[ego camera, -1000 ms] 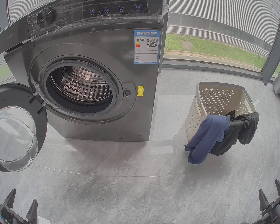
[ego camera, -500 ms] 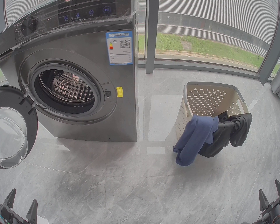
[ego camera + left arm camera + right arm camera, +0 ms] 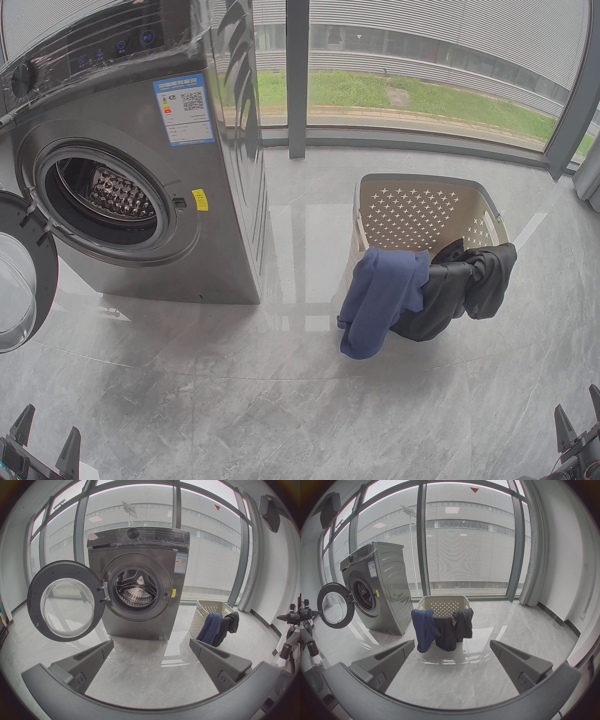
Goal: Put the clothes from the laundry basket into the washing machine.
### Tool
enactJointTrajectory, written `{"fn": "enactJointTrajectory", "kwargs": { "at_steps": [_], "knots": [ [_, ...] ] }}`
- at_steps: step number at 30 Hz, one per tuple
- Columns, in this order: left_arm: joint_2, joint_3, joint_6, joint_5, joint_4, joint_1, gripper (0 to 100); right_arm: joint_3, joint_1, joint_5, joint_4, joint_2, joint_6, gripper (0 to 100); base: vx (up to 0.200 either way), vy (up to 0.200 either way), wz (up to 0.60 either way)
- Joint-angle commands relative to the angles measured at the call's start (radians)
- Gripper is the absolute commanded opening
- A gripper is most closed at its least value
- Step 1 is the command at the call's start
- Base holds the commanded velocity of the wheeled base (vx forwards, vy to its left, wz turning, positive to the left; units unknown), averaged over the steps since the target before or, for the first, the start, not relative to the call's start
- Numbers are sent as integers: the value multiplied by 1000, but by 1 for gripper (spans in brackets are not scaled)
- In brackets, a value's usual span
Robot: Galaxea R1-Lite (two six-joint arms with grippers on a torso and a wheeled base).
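Basket point(image 3: 431, 180): right of washer point(image 3: 219, 206); blue top point(image 3: 378, 294) and black top point(image 3: 462, 287) draped over rim.
Left gripper point(image 3: 150, 643): spread wide, empty.
Right gripper point(image 3: 452, 644): likewise, well short of basket.
Next: approach, pinch blue top at rim fold.

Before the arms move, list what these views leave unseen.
Laundry basket floor, head view: hidden by the draped blue garment and black clothing.
Black clothing, every view: one piece or two, too dark to tell.
Washing machine door, head view: cut off by the left edge.
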Motion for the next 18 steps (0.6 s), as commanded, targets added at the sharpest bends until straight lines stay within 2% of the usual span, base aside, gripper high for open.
{"fn": "enactJointTrajectory", "kwargs": {
  "at_steps": [1,7,18],
  "knots": [
    [-18,16,-2,0,-1,0,100,10,0,0,0,-15,0,100,0,0,0],
    [-18,16,-2,0,-1,0,100,10,0,0,0,-15,0,100,0,0,0],
    [-18,16,-3,1,-1,0,100,10,0,0,0,-15,0,100,0,-200,0]
  ]
}}
